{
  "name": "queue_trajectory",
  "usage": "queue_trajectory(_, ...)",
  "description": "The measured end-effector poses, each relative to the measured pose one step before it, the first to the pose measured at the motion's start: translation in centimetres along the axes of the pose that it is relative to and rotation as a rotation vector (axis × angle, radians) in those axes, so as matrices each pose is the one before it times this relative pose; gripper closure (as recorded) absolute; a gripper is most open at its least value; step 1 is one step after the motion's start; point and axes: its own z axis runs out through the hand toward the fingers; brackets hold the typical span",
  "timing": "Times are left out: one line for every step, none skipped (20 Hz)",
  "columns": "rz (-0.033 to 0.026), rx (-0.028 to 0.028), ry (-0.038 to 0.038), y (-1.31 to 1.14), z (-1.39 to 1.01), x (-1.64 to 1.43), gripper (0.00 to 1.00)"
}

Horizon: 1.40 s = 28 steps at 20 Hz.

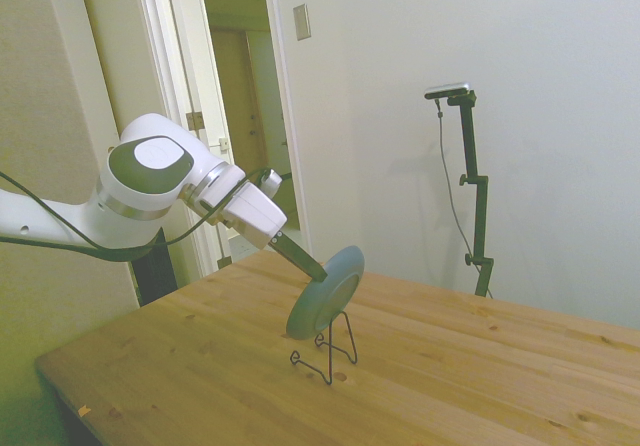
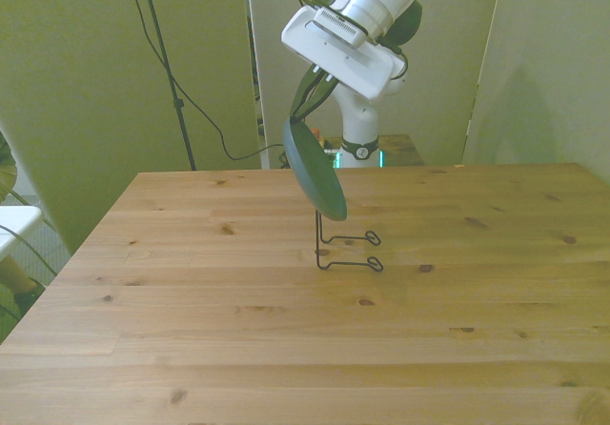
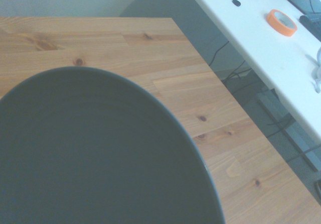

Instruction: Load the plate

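above the wire stand [image 1: 326,351], tilted plate [image 1: 326,291] clamped in the jaws

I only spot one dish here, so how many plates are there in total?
1. The dark teal plate is held tilted by the gripper at its upper rim, just above the wire stand on the wooden table.
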Motion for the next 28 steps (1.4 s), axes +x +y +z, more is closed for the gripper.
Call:
queue_trajectory(-0.00095,-0.00049,0.00191,-0.086,0.095,-0.146,1.00)
queue_trajectory(-0.00398,-0.00177,0.00641,-0.095,0.107,-0.170,1.00)
queue_trajectory(-0.00475,-0.00315,0.00502,-0.111,0.135,-0.222,1.00)
queue_trajectory(-0.00421,-0.00341,0.00417,-0.134,0.087,-0.276,1.00)
queue_trajectory(-0.00414,-0.00382,0.01078,-0.144,-0.014,-0.285,1.00)
queue_trajectory(-0.00262,-0.00185,0.01156,-0.172,-0.114,-0.308,1.00)
queue_trajectory(-0.00187,-0.00296,0.00984,-0.160,-0.228,-0.322,1.00)
queue_trajectory(0.00024,-0.00192,0.01342,-0.153,-0.243,-0.294,1.00)
queue_trajectory(0.00132,-0.00240,0.00810,-0.131,-0.230,-0.280,1.00)
queue_trajectory(0.00072,-0.00174,0.00412,-0.095,-0.179,-0.219,1.00)
queue_trajectory(-0.00085,-0.00029,0.00505,-0.071,-0.126,-0.143,1.00)
queue_trajectory(0.00034,0.00123,0.00134,-0.038,-0.055,-0.054,1.00)
queue_trajectory(0.00073,0.00004,-0.00087,0.012,0.035,0.016,1.00)
queue_trajectory(0.00126,-0.00111,-0.00208,0.034,0.103,0.042,1.00)
queue_trajectory(0.00118,-0.00143,-0.00223,0.034,0.115,0.035,1.00)
queue_trajectory(0.00132,-0.00128,-0.00175,0.013,0.110,0.053,1.00)
queue_trajectory(0.00175,-0.00037,-0.00102,-0.009,0.060,0.085,1.00)
queue_trajectory(0.00167,0.00095,-0.00042,-0.032,-0.007,0.090,1.00)
queue_trajectory(0.00270,0.00178,0.00015,-0.036,-0.047,0.143,1.00)
queue_trajectory(0.00630,0.00471,0.00031,-0.085,-0.138,0.342,1.00)
queue_trajectory(-0.00036,0.00065,-0.00016,-0.016,-0.021,-0.014,1.00)
queue_trajectory(-0.00144,0.00205,-0.00023,-0.058,-0.079,-0.060,1.00)
queue_trajectory(-0.00178,0.00327,-0.00023,-0.097,-0.134,-0.110,1.00)
queue_trajectory(-0.00120,0.00533,0.00026,-0.161,-0.224,-0.153,1.00)
queue_trajectory(0.00093,0.00599,0.00136,-0.202,-0.287,-0.150,1.00)
queue_trajectory(0.00168,0.00409,0.00426,-0.204,-0.309,-0.143,1.00)
queue_trajectory(0.00291,-0.00203,0.00848,-0.156,-0.274,-0.163,1.00)
queue_trajectory(0.00181,-0.00444,0.01141,-0.115,-0.208,-0.151,1.00)
